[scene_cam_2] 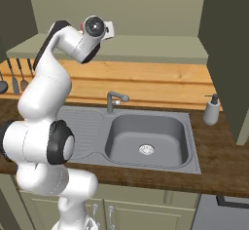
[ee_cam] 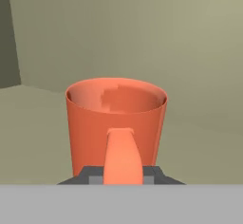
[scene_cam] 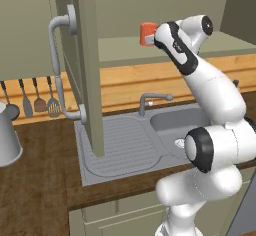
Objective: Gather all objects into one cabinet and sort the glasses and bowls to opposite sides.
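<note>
A coral-orange mug point(ee_cam: 116, 123) stands upright in the hand view, its handle point(ee_cam: 123, 156) pointing back at me. My gripper point(ee_cam: 123, 178) is shut on that handle, with a dark fingertip on each side. In the left base view the mug point(scene_cam: 146, 33) is just above the shelf point(scene_cam: 210, 47) of the olive-green wall cabinet, in front of my hand. The cabinet door point(scene_cam: 89, 65) hangs open to the left with its long pale handle point(scene_cam: 56, 65). The mug's base is hidden, so I cannot tell whether it rests on the shelf.
The open door juts out over the drainboard point(scene_cam: 117, 147). Below are the sink point(scene_cam_2: 146, 136), the faucet point(scene_cam_2: 113, 100) and a soap dispenser point(scene_cam_2: 211, 111). A grey metal pot point(scene_cam: 7, 142) stands at the left, and several utensils point(scene_cam: 40, 100) hang on the wall.
</note>
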Motion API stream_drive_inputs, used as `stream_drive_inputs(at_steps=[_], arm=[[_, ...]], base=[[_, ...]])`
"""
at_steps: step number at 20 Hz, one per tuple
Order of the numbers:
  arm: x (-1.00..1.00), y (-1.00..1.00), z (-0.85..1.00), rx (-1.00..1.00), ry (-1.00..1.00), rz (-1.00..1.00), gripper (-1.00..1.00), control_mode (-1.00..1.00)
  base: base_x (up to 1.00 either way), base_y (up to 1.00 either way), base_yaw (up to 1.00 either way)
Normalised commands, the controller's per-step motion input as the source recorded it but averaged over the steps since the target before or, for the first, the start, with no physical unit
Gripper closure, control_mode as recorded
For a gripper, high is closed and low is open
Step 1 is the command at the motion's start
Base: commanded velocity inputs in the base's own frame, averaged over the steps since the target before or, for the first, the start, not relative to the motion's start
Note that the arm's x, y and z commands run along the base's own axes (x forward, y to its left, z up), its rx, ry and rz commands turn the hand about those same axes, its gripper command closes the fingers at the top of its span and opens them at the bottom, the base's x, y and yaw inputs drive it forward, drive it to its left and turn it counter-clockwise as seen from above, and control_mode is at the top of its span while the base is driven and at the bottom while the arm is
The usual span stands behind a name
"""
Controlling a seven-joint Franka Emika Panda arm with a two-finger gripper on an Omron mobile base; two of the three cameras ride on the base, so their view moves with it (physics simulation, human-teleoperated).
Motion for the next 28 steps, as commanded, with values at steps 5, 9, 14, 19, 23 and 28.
stream_drive_inputs(at_steps=[5, 9, 14, 19, 23, 28], arm=[[-1.00, 0.00, -0.02, 0.00, 0.00, 0.00, 1.00, -1.00], [-1.00, 0.00, 0.00, 0.00, 0.00, -0.01, 1.00, -1.00], [-1.00, 0.00, 0.00, -0.03, 0.00, -0.05, 1.00, -1.00], [-1.00, -0.03, 0.00, 0.00, 0.00, -0.16, 1.00, -1.00], [-0.99, -0.03, 0.00, 0.00, 0.03, -0.23, 1.00, -1.00], [-0.92, -0.03, -0.01, 0.00, 0.09, -0.21, 1.00, -1.00]], base=[[0.00, 0.00, 0.00], [0.00, 0.00, 0.00], [0.00, 0.00, 0.00], [0.00, 0.00, 0.00], [0.00, 0.00, 0.00], [0.00, 0.00, 0.00]])
